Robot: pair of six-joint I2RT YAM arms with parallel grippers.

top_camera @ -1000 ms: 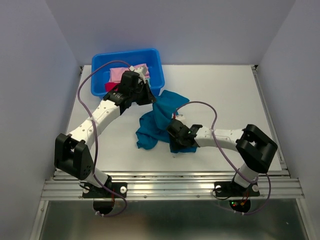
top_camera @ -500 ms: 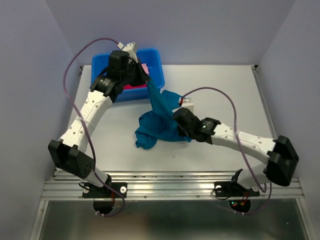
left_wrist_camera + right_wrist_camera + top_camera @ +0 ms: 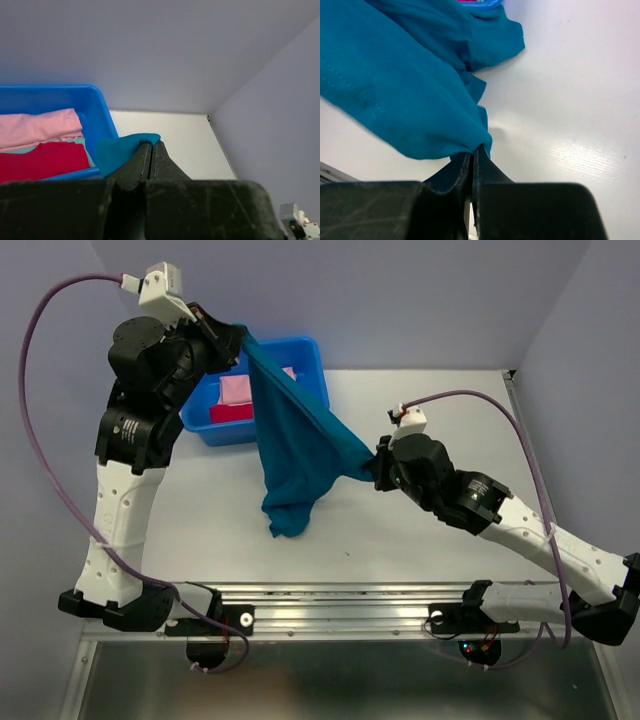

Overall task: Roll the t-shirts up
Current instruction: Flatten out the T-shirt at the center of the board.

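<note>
Surface: white table [image 3: 450,430], smooth with a faint grain and a soft sheen, spreading out beyond and to the right of my right fingertips.
Room: plain pale lavender-grey walls [image 3: 400,300] close the table in on the left, far and right sides. A corner seam runs up beyond my left fingertips.
Left gripper [image 3: 238,337]: mine, lifted high over the far left corner of the table. The jaws are pressed together on a corner of the teal t-shirt [image 3: 295,455], and a small teal fold pokes out just left of the tips.
Right gripper [image 3: 378,468]: mine, lower and nearer the middle of the table. The jaws are clamped on another edge of the same shirt, with cloth bunched right at the tips.
Teal t-shirt: pulled into a slanting sheet between my two grips. Its loose lower part hangs down left of my right tips and seems to rest on the table.
Blue tub [image 3: 310,360]: below my left tips, at the far left of the table. The shirt crosses in front of its right side.
Pink bundle [image 3: 236,389]: folded in the tub, below and left of my left tips.
Red bundle [image 3: 231,412]: just beside the pink one, on its nearer side.
Rail [image 3: 340,605]: aluminium, along the near edge behind both grips.
Cables [image 3: 45,440]: purple, one looping from each wrist.
</note>
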